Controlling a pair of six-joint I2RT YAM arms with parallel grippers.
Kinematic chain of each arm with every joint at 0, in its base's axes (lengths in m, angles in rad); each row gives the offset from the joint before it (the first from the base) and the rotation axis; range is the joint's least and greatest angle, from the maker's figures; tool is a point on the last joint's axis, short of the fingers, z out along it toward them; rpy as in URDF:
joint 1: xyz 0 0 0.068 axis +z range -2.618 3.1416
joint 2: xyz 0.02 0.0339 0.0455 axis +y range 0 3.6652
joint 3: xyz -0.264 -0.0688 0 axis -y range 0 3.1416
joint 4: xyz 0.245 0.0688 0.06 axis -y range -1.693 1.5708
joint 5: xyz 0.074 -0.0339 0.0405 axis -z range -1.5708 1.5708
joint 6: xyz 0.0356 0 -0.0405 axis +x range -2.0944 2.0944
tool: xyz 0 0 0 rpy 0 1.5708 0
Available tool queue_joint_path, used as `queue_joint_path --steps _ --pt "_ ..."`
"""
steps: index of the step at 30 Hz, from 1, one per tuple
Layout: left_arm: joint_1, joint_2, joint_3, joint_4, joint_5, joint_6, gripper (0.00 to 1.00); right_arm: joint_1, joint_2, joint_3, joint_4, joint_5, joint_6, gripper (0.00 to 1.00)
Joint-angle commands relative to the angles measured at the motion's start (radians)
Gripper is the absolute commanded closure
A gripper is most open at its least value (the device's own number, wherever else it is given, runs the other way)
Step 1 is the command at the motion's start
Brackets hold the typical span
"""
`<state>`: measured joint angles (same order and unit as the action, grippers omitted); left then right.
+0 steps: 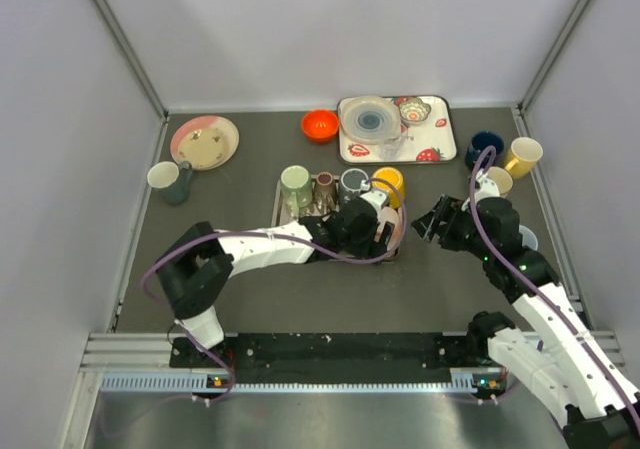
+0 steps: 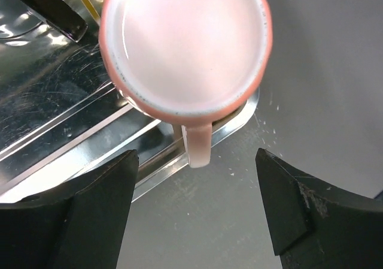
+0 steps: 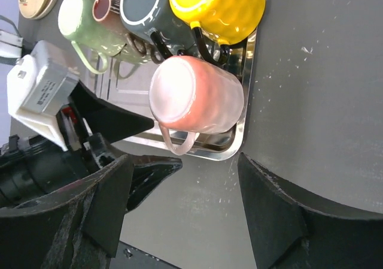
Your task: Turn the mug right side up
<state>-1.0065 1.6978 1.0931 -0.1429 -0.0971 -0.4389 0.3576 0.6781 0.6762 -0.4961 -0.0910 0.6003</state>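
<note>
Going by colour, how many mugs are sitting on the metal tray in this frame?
green mug: 1
brown mug: 1
grey mug: 1
yellow mug: 1
pink mug: 1
Total on the metal tray: 5

The mug (image 3: 197,95) sits in the tray's (image 2: 48,95) near right corner, just before a row of four mugs (image 3: 146,14).

Overhead looks down; both close wrist views share the mug (image 2: 185,47).
</note>
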Motion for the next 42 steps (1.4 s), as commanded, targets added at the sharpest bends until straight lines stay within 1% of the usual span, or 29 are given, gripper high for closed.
queue_joint_path --steps 1,4,8,11,12,15,16,25,26,29,30,32,35,36,39,42 --pt "0.003 0.045 0.082 -0.015 -0.010 0.043 0.16 0.009 -0.005 -0.014 0.022 -0.010 -0.016 0.29" --pt "0.003 0.086 0.135 -0.058 -0.036 0.052 0.19 0.009 -0.005 -0.012 0.022 -0.009 -0.019 0.29" --pt "0.009 0.126 0.183 -0.099 -0.038 0.080 0.24 0.009 -0.009 -0.006 0.021 -0.010 -0.027 0.29" --pt "0.016 0.146 0.211 -0.130 -0.035 0.095 0.30 0.009 -0.015 -0.004 0.022 -0.012 -0.028 0.29" --pt "0.017 0.149 0.221 -0.136 -0.033 0.097 0.33 0.009 -0.018 -0.004 0.022 -0.013 -0.028 0.29" --pt "0.025 0.164 0.231 -0.161 -0.018 0.103 0.39 0.009 -0.022 -0.004 0.021 -0.015 -0.028 0.30" --pt "0.028 0.166 0.231 -0.162 -0.013 0.106 0.42 0.009 -0.022 -0.004 0.019 -0.015 -0.028 0.30" --pt "0.032 0.186 0.235 -0.176 0.007 0.111 0.53 0.009 -0.026 -0.004 0.019 -0.013 -0.027 0.29" --pt "0.034 0.187 0.235 -0.178 0.010 0.111 0.58 0.011 -0.028 -0.006 0.019 -0.015 -0.027 0.30" --pt "0.034 0.188 0.234 -0.176 0.020 0.111 0.65 0.009 -0.032 -0.010 0.018 -0.015 -0.025 0.30" --pt "0.034 0.188 0.234 -0.178 0.023 0.114 0.71 0.009 -0.032 -0.010 0.018 -0.013 -0.022 0.30" --pt "0.034 0.186 0.235 -0.178 0.033 0.117 0.76 0.009 -0.034 -0.012 0.016 -0.013 -0.022 0.30" --pt "0.034 0.178 0.234 -0.176 0.042 0.118 0.95 0.009 -0.034 -0.012 0.018 -0.013 -0.020 0.30" --pt "0.032 0.174 0.232 -0.176 0.045 0.115 1.00 0.009 -0.035 -0.012 0.016 -0.013 -0.022 0.30" --pt "0.032 0.135 0.206 -0.170 0.054 0.106 1.00 0.009 -0.035 -0.009 0.014 -0.012 -0.020 0.30" --pt "0.032 0.048 0.153 -0.150 0.042 0.085 1.00 0.009 -0.037 -0.001 0.008 -0.012 -0.019 0.30"
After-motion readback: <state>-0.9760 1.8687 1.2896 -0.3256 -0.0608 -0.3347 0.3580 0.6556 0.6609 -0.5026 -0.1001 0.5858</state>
